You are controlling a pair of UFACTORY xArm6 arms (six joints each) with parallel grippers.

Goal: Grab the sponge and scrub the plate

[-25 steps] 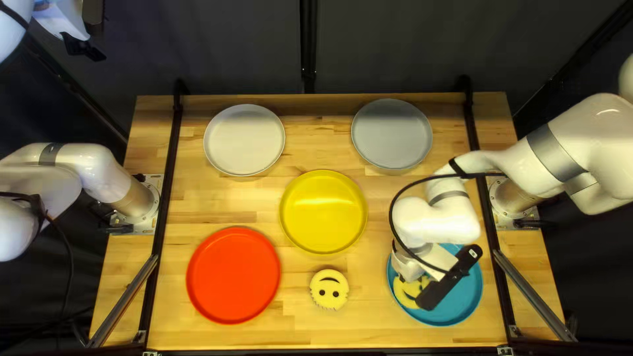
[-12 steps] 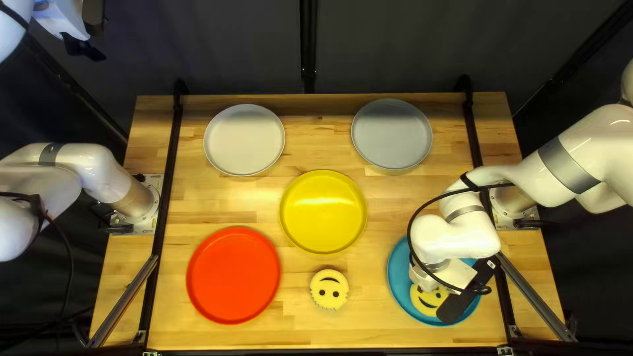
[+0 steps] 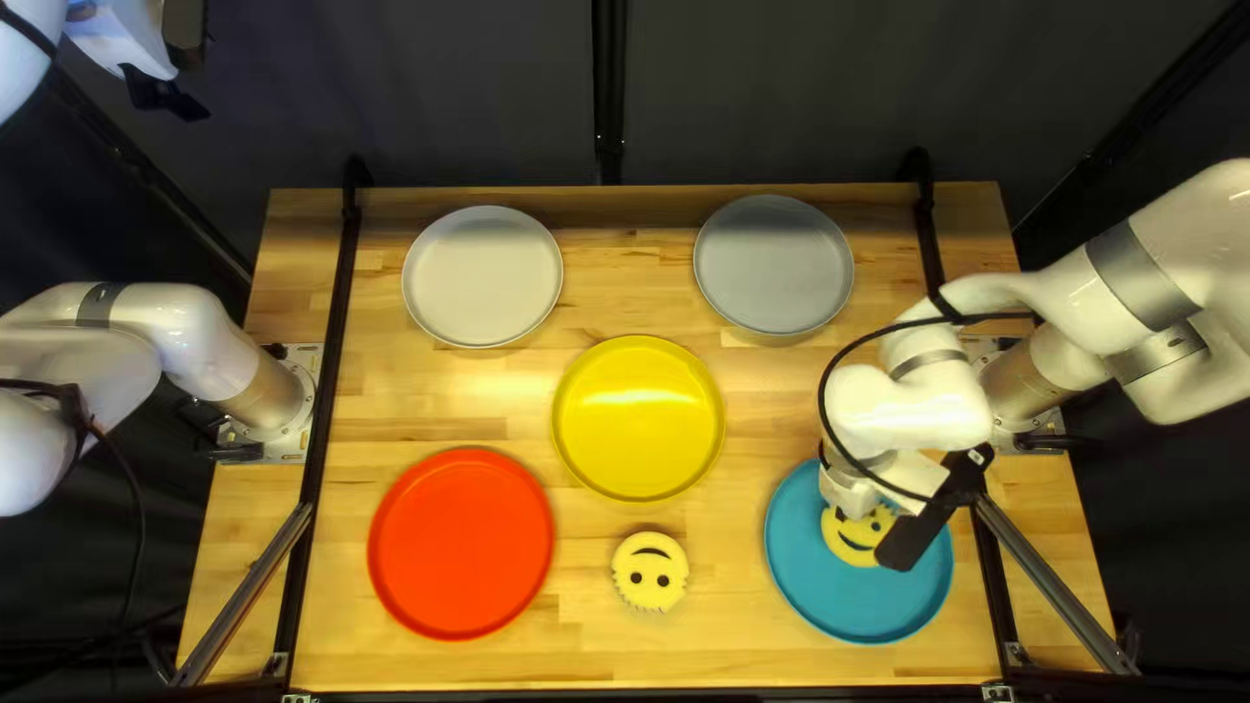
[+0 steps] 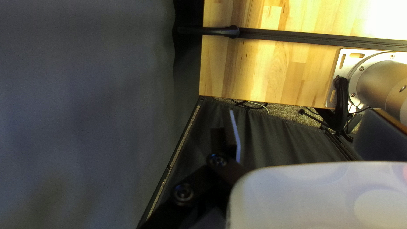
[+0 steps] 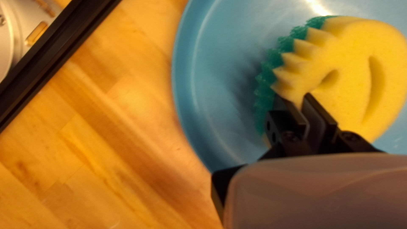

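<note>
While the sponge (image 3: pixel 853 537) is held by the right gripper (image 3: pixel 852 497), it is positioned over the blue plate (image 3: pixel 833 602), within its outline. The jaws are clamped on the sponge near its toothed edge. Disc-shaped yellow foam is noted, cut along one side into a row of pointed teeth; behind these, a coarse green layer (image 5: pixel 265 76) is exposed. An oval eye hole and a long, curved mouth slot are pierced through the yellow face, which is turned toward the right wrist camera. Contact between sponge and plate cannot be confirmed. A second smiley disc (image 3: pixel 650 570) is seen on the tabletop (image 3: pixel 716 638), between the red plate (image 3: pixel 461 544) and the blue one. The left gripper (image 3: pixel 156 89) is raised beyond the tabletop, its jaws wide apart.
</note>
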